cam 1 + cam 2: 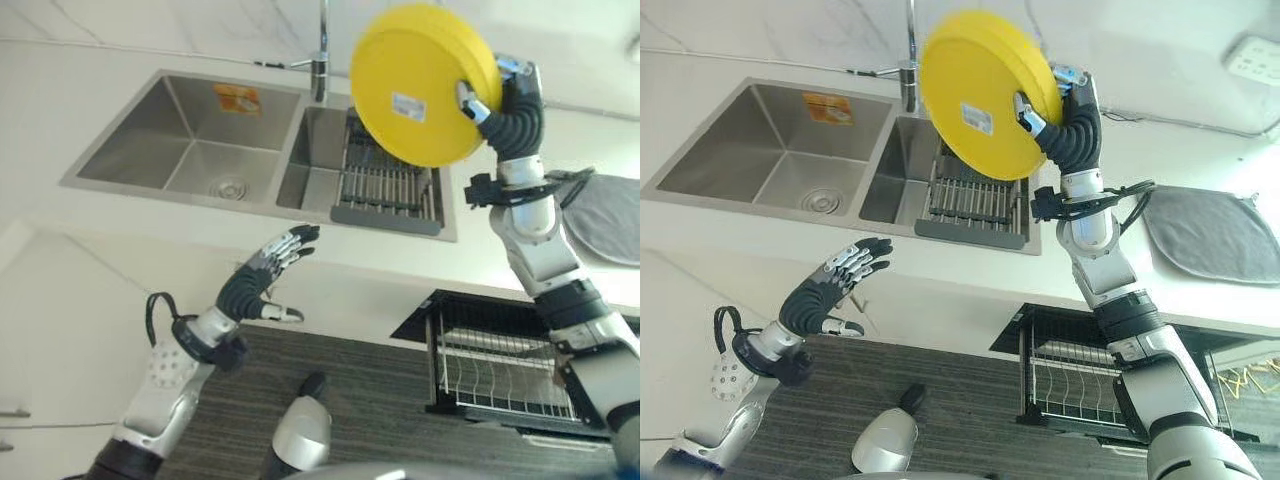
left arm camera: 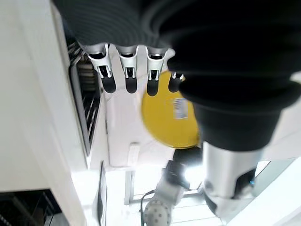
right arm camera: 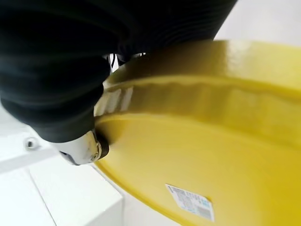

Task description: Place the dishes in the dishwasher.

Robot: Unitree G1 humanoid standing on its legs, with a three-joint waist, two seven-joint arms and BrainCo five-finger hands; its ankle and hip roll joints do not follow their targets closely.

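My right hand (image 1: 512, 105) holds a round yellow plate (image 1: 425, 85) by its rim, high above the sink's right basin. The plate's underside, with a small white label, faces the camera, and my thumb (image 1: 470, 100) presses on it. The plate (image 3: 211, 155) is seen close up in the right wrist view. My left hand (image 1: 262, 272) hangs open in front of the counter edge, fingers (image 2: 129, 77) straight, holding nothing. The dishwasher's wire rack (image 1: 500, 370) is pulled out low at the right, below the counter.
A double steel sink (image 1: 190, 140) is set in the white counter, with a tap (image 1: 320, 55) behind it and a dish drainer (image 1: 385, 190) in the right basin. A grey mat (image 1: 1210, 230) lies on the counter at the right. The floor below is dark and striped.
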